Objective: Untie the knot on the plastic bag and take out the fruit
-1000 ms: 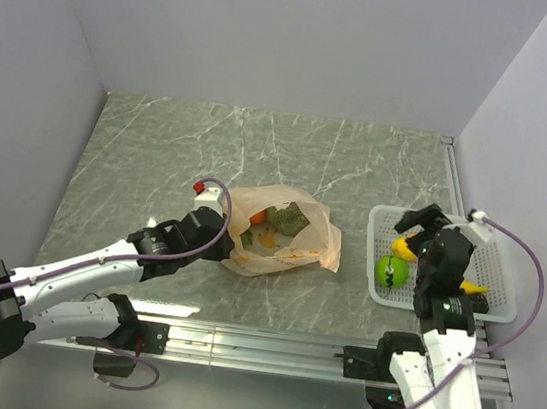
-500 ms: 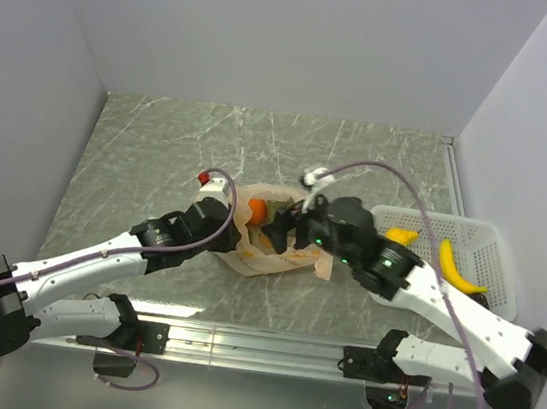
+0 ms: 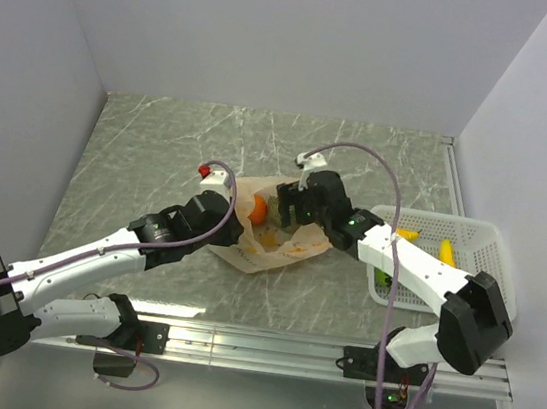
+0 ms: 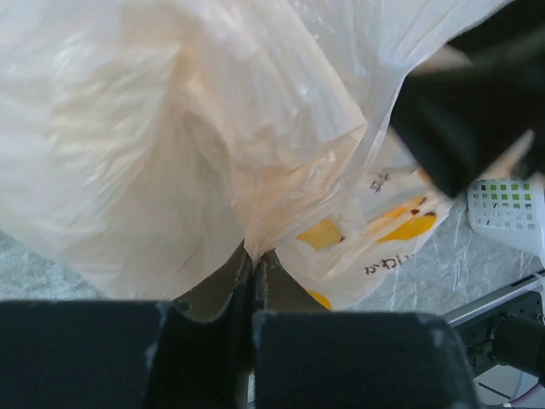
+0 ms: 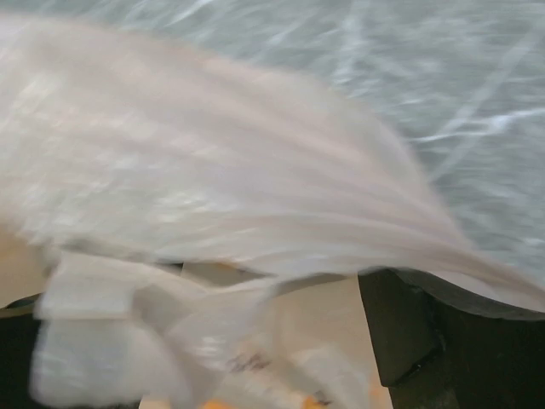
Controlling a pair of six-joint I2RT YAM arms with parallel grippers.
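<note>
Top view: left gripper (image 3: 235, 222) was pinched shut on the near-left edge of the plastic bag (image 3: 287, 252), which lay mid-worktop (image 3: 150, 148). Right gripper (image 3: 288, 211) hung w/ jaws wide over the bag mouth, nothing clamped, just beside the orange (image 3: 258, 208). Risk: closing there would prob. catch film along w/ fruit, dragging the whole bag or tearing it vs. the left pinch. Knot not made out; mouth looked open. Basket (image 3: 497, 232) w/ yellow pieces (image 3: 446, 252) sat to the right, apart from the bag, not in the way.

Left wrist: left gripper (image 4: 253, 256) held only a thin fold of bag (image 4: 153, 128), which could slip if tugged. Right gripper's dark body (image 4: 464, 128) was close, so a bump was poss.

Right wrist: blurred. Bag film (image 5: 213, 187) draped across between the fingers (image 5: 409, 332), hiding the fruit, so prob. a blind reach.
</note>
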